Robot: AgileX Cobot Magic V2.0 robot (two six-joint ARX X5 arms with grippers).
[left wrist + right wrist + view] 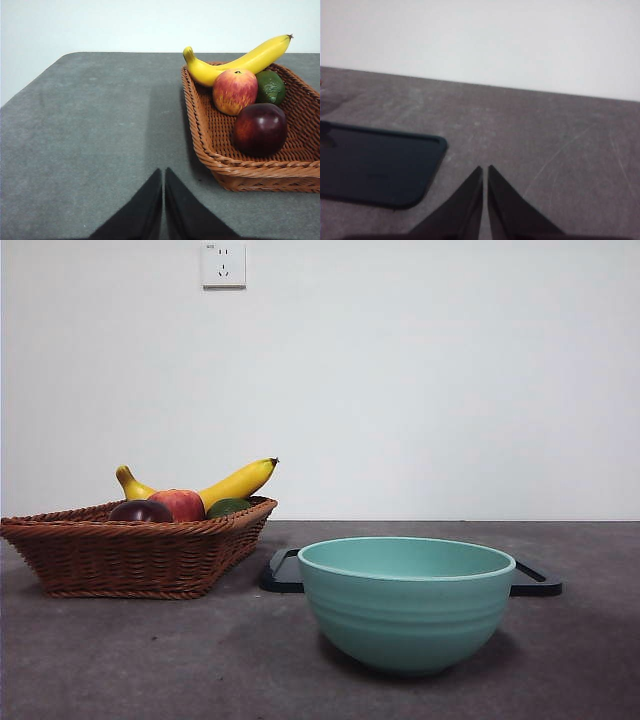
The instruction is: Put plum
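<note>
Left pincer (163, 200): jaws are pressed together with nothing held; it is poised over bare desk (100, 130), beside the basket.
Right pincer (485, 197): jaws are likewise closed and empty, near the tray corner.
Plum (260, 129): it is seen lying in the wicker basket (240, 167), at the end nearest the left pincer, toward one side edge of the desk.
Plum surface: round, glossy, very dark maroon; slipping from narrow jaws is judged likely.
Apple (235, 91): red-yellow and just beside the plum, so the wrong fruit could be nudged or seized.
Banana (240, 62), green fruit (270, 86): these are packed at the far end.
Basket wall: woven and ridged, so jaw tips could be snagged.
Bowl (406, 602): smooth teal, deep and ribbed.
Tray (375, 167): flat, dark, round-cornered.
</note>
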